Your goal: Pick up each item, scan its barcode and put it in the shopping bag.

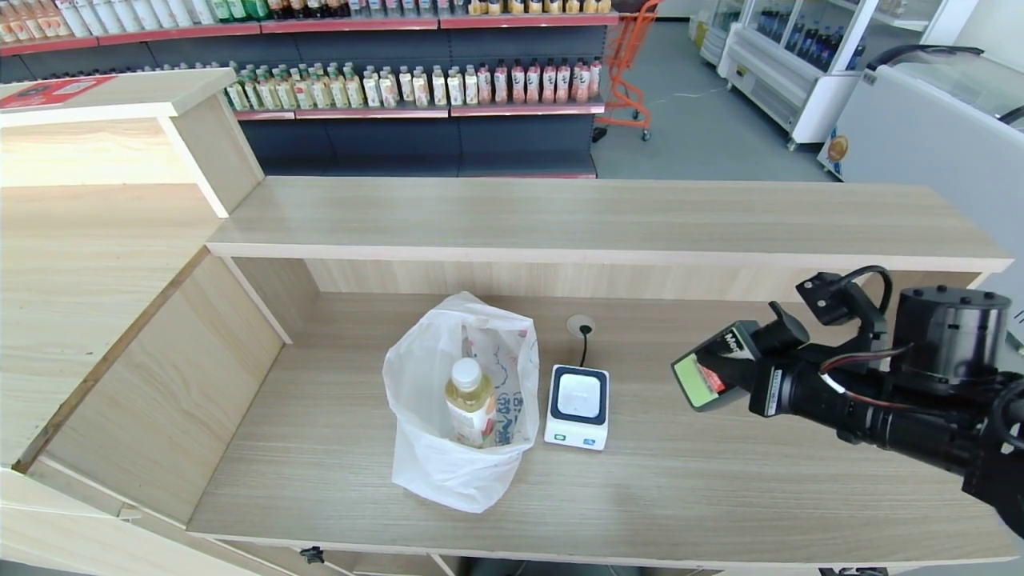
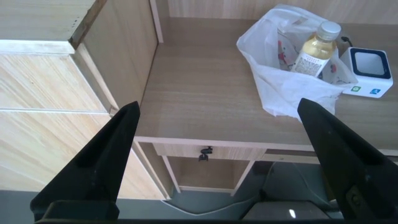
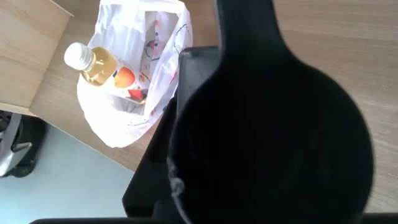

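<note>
Right gripper point(image 1: 760, 364): clenched on a black box with a green and red end face point(image 1: 702, 381), held above the wooden counter point(image 1: 720, 496), right of the white square scanner point(image 1: 576, 404). You appear to be presenting its label end for scanning.

White plastic shopping bag point(image 1: 448, 472): just left of the scanner, mouth open to receive goods. A clear bottle of yellow drink point(image 1: 468, 400) stands inside.

Left gripper point(image 2: 217, 162): released, at the counter's near left edge.

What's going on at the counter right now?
The right gripper holds a dark item with a green face above the counter, right of the scanner. A bottle already stands in the white shopping bag beside the scanner. The left gripper is open, off the counter's near edge, holding nothing.
</note>
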Controlling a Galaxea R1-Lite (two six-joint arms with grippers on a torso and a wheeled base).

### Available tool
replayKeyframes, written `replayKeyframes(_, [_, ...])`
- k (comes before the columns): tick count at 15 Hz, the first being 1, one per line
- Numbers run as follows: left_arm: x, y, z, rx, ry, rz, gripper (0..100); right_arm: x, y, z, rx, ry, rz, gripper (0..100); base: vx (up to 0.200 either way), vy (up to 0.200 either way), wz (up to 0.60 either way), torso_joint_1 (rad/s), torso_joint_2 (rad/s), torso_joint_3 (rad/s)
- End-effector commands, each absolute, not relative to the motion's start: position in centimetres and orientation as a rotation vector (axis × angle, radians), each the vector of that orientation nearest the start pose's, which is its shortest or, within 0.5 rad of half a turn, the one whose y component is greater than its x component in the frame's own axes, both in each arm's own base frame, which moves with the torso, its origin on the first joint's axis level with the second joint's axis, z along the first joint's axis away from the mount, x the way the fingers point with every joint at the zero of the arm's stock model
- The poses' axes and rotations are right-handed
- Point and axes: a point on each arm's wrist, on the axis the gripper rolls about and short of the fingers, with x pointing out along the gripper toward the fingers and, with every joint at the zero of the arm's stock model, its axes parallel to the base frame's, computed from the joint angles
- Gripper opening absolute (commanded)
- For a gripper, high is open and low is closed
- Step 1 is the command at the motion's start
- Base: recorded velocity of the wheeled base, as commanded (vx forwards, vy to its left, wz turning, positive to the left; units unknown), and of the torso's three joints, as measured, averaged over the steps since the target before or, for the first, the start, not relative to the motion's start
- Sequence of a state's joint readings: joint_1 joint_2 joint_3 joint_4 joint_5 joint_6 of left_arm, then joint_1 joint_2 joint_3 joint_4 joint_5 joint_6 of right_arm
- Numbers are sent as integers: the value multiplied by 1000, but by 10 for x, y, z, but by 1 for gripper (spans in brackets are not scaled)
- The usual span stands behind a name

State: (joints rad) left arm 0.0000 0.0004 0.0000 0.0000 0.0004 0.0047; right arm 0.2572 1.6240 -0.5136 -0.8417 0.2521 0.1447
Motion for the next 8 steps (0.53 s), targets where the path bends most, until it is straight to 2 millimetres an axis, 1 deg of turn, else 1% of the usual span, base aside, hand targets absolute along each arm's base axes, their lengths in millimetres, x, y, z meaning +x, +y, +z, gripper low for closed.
replayKeyframes(1, [-23, 0, 75, 6, 0, 0, 100, 233, 62, 169, 147, 248, 469, 0, -200, 0, 0, 2, 2, 2])
replayKeyframes(2, [-23, 0, 75, 6, 0, 2, 100, 233, 59, 167, 150, 263, 459, 0, -200, 0, 0, 2, 17, 2])
replayKeyframes(7, [-23, 0, 75, 6, 0, 0, 100, 235, 52, 163, 185, 296, 421, 0, 0, 0, 0, 0, 0, 0])
replayKeyframes(8, [-23, 0, 75, 2, 0, 0, 100, 236, 50, 162, 188, 299, 411, 0, 0, 200, 0, 27, 12, -2])
